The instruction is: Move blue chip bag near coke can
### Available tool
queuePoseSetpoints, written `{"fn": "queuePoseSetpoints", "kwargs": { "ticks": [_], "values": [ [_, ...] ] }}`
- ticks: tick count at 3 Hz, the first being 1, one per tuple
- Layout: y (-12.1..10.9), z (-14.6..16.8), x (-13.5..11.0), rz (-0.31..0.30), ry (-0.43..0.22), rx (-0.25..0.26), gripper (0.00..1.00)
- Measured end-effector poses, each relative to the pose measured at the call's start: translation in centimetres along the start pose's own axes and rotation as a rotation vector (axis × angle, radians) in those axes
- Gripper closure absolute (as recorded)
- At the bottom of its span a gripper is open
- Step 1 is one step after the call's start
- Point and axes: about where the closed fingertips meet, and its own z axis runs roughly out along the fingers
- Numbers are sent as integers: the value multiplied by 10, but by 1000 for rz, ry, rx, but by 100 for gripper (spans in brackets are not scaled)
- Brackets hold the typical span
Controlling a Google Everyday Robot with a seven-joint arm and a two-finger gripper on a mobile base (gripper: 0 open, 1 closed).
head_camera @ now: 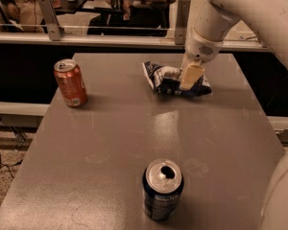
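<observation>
The blue chip bag (165, 80) lies crumpled on the far middle of the grey table (134, 128). The coke can (70, 83), orange-red with a silver top, stands upright at the far left of the table, well apart from the bag. My gripper (189, 78) hangs from the white arm coming in from the upper right and is down on the right part of the bag, its cream-coloured fingers (191, 75) touching the foil.
A dark blue can (162, 189) with an open top stands upright near the front middle of the table. A metal rail with glass panels (115, 30) runs behind the far edge. The table's right edge drops off near the arm.
</observation>
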Motion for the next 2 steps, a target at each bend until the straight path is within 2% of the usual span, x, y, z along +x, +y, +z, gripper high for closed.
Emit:
{"fn": "queuePoseSetpoints", "kwargs": {
  "ticks": [1, 2],
  "values": [
    [-1, -22, -22, -61, 3, 16, 85],
    [7, -43, -55, -136, -20, 27, 100]
  ]
}}
